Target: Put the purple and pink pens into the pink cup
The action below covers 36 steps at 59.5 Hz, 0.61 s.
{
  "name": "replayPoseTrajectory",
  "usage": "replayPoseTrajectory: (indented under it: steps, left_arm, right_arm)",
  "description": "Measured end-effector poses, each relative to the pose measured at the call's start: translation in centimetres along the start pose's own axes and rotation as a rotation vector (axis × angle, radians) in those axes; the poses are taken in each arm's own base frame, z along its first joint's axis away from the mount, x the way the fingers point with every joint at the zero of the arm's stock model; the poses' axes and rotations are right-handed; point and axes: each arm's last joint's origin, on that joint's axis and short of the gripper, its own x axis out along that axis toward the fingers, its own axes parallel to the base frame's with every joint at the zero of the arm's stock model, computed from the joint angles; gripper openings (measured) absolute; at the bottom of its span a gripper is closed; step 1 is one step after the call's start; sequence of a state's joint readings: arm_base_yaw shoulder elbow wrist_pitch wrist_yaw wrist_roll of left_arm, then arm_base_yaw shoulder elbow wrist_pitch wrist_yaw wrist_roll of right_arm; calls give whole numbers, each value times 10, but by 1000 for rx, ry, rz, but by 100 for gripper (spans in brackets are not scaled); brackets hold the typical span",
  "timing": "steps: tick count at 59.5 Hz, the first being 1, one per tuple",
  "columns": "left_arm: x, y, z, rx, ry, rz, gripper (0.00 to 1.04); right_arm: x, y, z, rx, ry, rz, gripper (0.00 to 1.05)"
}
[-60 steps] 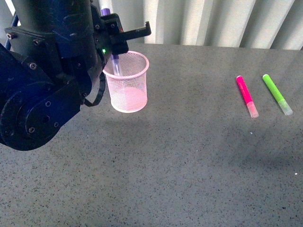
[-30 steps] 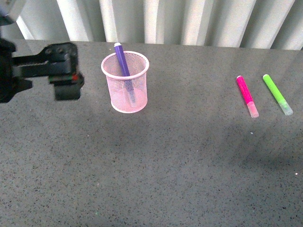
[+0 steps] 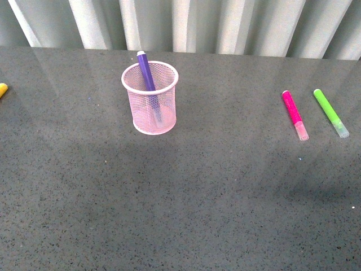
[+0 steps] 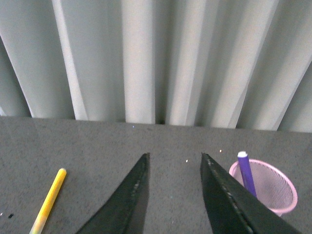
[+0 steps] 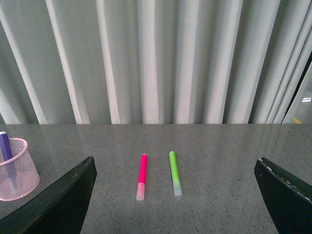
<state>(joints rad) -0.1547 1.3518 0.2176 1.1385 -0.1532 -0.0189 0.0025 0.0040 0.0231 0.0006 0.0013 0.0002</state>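
The purple pen (image 3: 148,79) is in the pink cup (image 3: 141,116). It stands on a slant inside the mesh, its lower end down at the bottom and its top end leaning against the far side of the rim, poking out above it. The cup stands upright on the grey speckled tabletop (image 3: 197,186), close to the far edge and left of the middle.

The pink pen (image 3: 293,110) is not in the cup. It lies flat on the tabletop well apart from the cup, over towards the right edge, its clear cap pointing to the near edge. Just beside it, a little closer to the right edge and not touching it, lies a lime green marker (image 3: 329,110), running almost parallel and with its clear cap likewise towards the near edge. At the left edge the tip of a yellow marker (image 3: 2,89) peeps in. Behind the far edge hangs a pale pleated curtain (image 3: 225,25).

Neither arm shows in the front view. From its wrist camera, the left pincer (image 4: 174,156) has its two dark fingers parted with nothing between them; the cup sits off to one side of it and the yellow marker to the other. The right pincer (image 5: 175,161) is spread very wide and grips nothing, and the pink pen and green marker lie on the tabletop beyond its gap.
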Motion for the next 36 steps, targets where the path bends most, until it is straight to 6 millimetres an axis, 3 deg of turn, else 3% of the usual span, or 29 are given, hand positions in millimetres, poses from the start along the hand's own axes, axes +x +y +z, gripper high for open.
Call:
replayPoseTrajectory:
  steps: [5, 8, 36]
  left_arm:
    - [-18, 7, -5, 7, 27, -3, 10]
    - [-23, 10, -4, 6, 23, -5, 3]
    - [-65, 29, -2, 12, 18, 1, 4]
  right_arm:
    - [0, 0, 0, 0, 0, 0, 98]
    - [0, 0, 0, 0, 0, 0, 98]
    - [0, 0, 0, 0, 0, 0, 98]
